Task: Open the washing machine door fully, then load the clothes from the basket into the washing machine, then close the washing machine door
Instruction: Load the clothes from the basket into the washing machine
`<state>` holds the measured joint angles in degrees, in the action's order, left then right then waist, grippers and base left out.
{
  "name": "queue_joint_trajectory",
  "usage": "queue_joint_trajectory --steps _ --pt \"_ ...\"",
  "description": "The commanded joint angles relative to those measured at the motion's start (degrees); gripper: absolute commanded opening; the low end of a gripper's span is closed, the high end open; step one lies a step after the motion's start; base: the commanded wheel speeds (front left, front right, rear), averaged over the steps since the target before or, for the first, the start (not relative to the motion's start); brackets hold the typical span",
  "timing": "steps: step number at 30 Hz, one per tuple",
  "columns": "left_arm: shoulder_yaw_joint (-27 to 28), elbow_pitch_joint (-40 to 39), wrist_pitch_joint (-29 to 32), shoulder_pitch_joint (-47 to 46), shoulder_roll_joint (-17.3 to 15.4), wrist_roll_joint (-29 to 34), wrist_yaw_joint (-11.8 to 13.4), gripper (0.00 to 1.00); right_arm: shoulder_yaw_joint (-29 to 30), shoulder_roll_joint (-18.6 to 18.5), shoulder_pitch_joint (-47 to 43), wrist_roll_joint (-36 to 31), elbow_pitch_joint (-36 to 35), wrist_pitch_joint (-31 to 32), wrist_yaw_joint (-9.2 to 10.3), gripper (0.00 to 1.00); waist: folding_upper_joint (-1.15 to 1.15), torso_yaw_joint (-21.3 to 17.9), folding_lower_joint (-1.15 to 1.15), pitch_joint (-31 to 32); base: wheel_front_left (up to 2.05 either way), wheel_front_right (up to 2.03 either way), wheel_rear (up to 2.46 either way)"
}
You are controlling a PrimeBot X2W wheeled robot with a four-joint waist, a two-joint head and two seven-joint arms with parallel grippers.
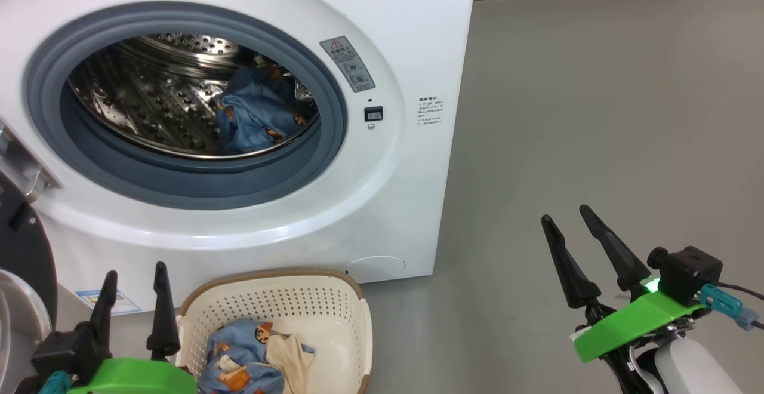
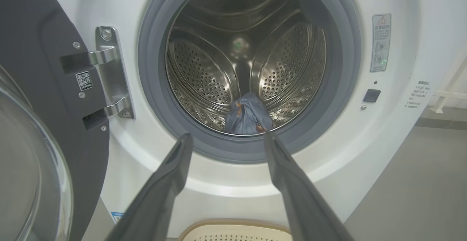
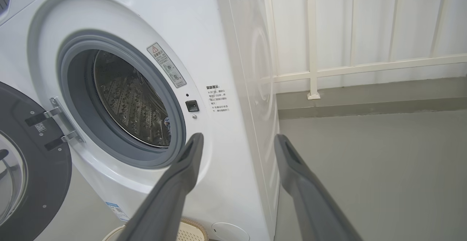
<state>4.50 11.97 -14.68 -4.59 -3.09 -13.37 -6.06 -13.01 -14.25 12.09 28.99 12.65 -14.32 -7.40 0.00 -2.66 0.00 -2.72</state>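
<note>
Midway through loading: door (image 2: 33, 33) wide open, one blue garment (image 1: 256, 116) inside washing machine (image 1: 418, 24), more clothes (image 1: 239, 358) in basket (image 1: 322, 304). Left gripper (image 1: 135, 271), right gripper (image 1: 566, 215) spread, empty. Remaining: load rest, shut door.

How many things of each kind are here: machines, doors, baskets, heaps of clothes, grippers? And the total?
White front-loading washing machine: 1
Round black-rimmed glass door: 1
Cream perforated plastic basket: 1
Heaps of light-blue printed clothes: 2, one in the steel drum, one in the basket
Dark two-fingered grippers: 2, left gripper, right gripper
Total: 7
</note>
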Motion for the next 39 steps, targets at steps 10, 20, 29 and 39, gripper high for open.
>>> queue_joint_trajectory --steps 10,20,29,39 --pt "1.25 -3.03 -0.32 -0.28 -0.56 -0.61 1.20 1.00 -0.73 -1.02 -0.15 -0.04 -1.89 -0.68 -0.09 1.00 0.00 -0.65 0.00 -0.48 0.00 0.00 0.00" --pt "1.12 -3.22 -0.32 -0.30 -0.43 -0.68 1.51 1.00 -0.83 -1.33 -0.12 -0.18 -2.01 -0.68 -0.09 1.00 0.00 -0.85 0.00 -0.72 0.00 0.00 0.00" --pt "0.83 -2.95 -0.32 -0.66 -0.35 -0.68 1.50 1.00 -1.23 -1.54 0.06 -0.01 -1.89 -0.68 -0.09 1.00 0.00 -0.67 0.00 -1.01 0.00 0.00 0.00" --pt "0.55 -2.20 -0.32 -1.09 -0.33 -0.56 1.54 1.00 -1.66 -1.48 0.31 0.17 -1.95 -0.68 -0.09 1.00 0.00 -0.67 0.00 -1.89 0.00 0.00 0.00"
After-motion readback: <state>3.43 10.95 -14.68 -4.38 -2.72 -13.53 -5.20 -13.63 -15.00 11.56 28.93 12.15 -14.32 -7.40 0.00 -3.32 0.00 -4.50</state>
